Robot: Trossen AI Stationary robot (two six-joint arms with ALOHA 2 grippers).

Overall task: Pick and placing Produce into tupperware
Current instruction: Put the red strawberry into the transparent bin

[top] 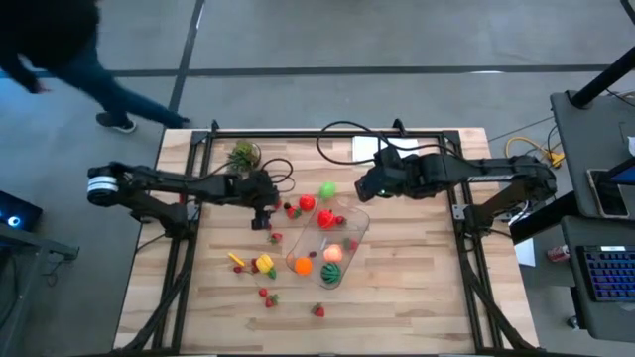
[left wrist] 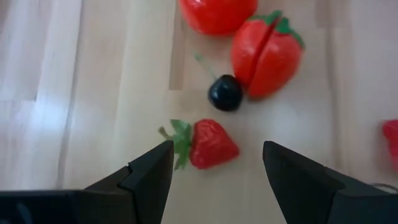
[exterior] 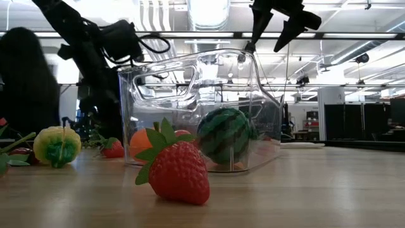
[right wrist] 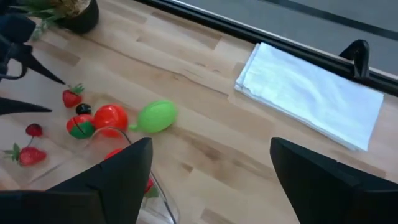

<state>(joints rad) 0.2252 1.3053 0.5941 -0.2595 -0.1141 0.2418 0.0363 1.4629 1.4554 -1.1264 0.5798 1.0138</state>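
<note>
Light wooden table point(top: 417, 297) in a black frame, grey floor around, a person point(top: 60, 59) walking past the far left corner. Clear tupperware point(top: 332, 243) lying near the middle, angled, already holding a striped watermelon piece point(exterior: 223, 134), an orange piece point(top: 302, 265), a pink one point(top: 332, 255) and some red ones.

Left gripper point(left wrist: 214, 168) hovering low over the table just left of the tub, fingers spread, nothing between them; directly ahead a small strawberry point(left wrist: 208, 144), then a dark cherry point(left wrist: 225, 93) touching a split red fruit point(left wrist: 266, 55). Possibly a tomato point(left wrist: 217, 12) beyond, mostly cut off.

Right gripper point(right wrist: 208, 177) raised above the tub's far end, jaws wide and empty. Below it, on the wood, a green fruit point(right wrist: 155, 116) beside a red one point(right wrist: 110, 117).

More produce loose at the near left: a yellow piece point(top: 264, 264), a few scattered strawberries point(top: 269, 300). Another large strawberry point(exterior: 177, 170) standing in front of the tub in the low view, blocking part of its wall.

Potted plant point(top: 243, 154) at the far left corner, folded white cloth point(right wrist: 311, 93) at the far edge.
</note>
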